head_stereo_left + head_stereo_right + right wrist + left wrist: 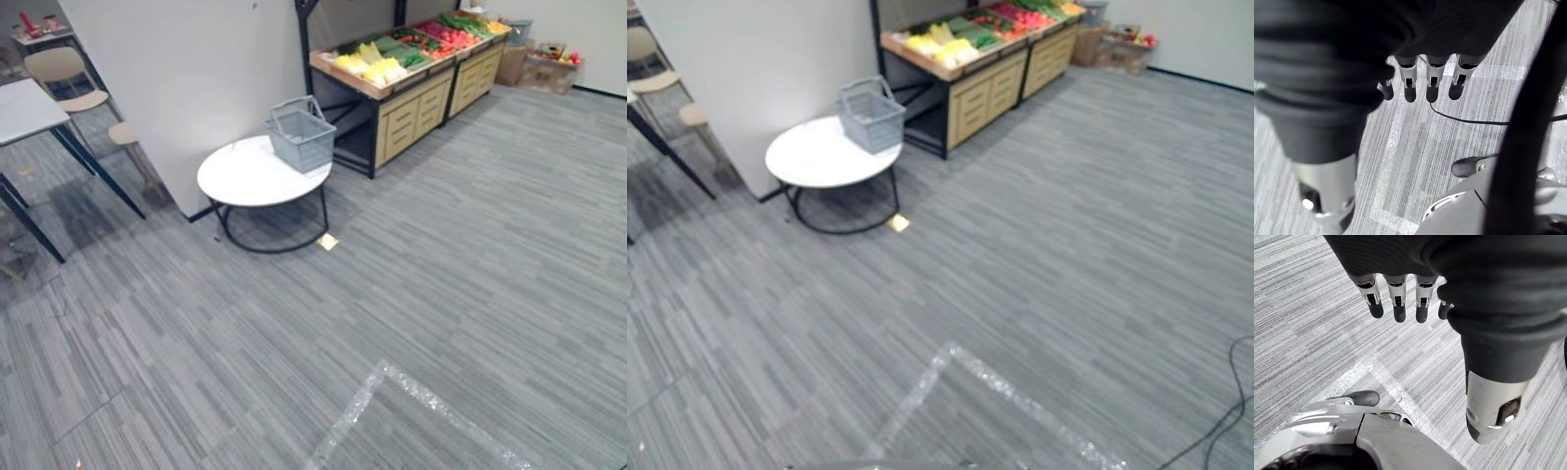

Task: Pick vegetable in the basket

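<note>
Grey striped carpet floor (470,294) covers most of the frame, with a pale taped outline (392,377) at lower centre. A white partition wall (186,78) fills the upper left. To its right, along the top edge, is a wooden produce stand (416,108) with drawers. The vegetables (392,54), yellow, green and red, lie sorted on it, probably so they can be taken one at a time. A round white table (245,176) stands just in front of the stand. The grey wire basket (302,137) sits at the table's far edge, handles up and apparently empty, probably to keep the carry short. The left hand (1399,296) and right hand (1432,73) hang over bare carpet, fingers relaxed and straight, grasping nothing; the robot looks well apart from the stand. A small yellow slip (327,241) lies by the table's foot. No writing is legible anywhere.
</note>
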`<state>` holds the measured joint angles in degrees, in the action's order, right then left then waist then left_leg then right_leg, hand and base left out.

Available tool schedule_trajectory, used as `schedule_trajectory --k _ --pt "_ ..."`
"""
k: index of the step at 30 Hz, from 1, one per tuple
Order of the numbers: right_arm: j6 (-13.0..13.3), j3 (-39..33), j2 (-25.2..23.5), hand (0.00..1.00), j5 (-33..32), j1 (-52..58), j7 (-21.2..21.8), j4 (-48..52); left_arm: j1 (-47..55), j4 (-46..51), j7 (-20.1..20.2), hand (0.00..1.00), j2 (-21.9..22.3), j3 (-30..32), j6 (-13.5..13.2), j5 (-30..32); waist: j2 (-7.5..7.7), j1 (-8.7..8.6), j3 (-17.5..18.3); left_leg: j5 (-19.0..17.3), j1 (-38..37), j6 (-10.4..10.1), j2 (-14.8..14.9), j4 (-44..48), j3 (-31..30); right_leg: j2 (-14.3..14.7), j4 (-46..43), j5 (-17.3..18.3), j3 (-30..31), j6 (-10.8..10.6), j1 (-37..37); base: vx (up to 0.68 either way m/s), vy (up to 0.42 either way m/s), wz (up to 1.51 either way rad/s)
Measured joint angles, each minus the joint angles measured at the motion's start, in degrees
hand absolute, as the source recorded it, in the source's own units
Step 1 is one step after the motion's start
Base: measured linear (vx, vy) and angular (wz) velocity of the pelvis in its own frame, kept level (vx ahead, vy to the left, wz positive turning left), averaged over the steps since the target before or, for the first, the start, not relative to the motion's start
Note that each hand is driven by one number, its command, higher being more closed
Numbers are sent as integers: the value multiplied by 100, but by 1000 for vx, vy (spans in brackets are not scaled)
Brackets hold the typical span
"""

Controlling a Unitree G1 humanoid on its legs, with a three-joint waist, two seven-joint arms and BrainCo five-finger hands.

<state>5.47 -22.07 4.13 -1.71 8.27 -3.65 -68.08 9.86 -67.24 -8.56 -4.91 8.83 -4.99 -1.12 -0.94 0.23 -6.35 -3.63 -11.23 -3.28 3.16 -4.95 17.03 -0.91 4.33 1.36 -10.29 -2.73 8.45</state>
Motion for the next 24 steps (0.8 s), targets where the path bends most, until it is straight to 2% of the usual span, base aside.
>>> schedule_trajectory --k 10,21,23,24 --pt "1 -31 2 0 147 5 39 4 -18 -44 34 0 -11 -3 2 13 5 5 -2 -57 -57 -86 59 0 151 75 81 -4 145 3 32 9 -25 -7" --pt "-1 -45 2 0 -239 -45 165 4 -125 -66 108 0 -67 -185 8 -11 6 6 -103 -94 -72 -139 111 44 149 120 142 -2 156 4 89 -24 -44 -1" --pt "0 -45 9 0 -298 -103 168 5 -169 -63 111 0 -67 -184 8 -45 -5 2 -147 -125 28 -179 146 139 182 126 -66 75 191 107 -90 -35 -39 -10" --pt "0 -39 16 0 -335 -170 169 6 -185 -57 113 0 -72 -184 8 -50 -65 4 -209 -131 87 -190 178 200 255 133 -327 189 230 151 -251 -37 -38 -18"
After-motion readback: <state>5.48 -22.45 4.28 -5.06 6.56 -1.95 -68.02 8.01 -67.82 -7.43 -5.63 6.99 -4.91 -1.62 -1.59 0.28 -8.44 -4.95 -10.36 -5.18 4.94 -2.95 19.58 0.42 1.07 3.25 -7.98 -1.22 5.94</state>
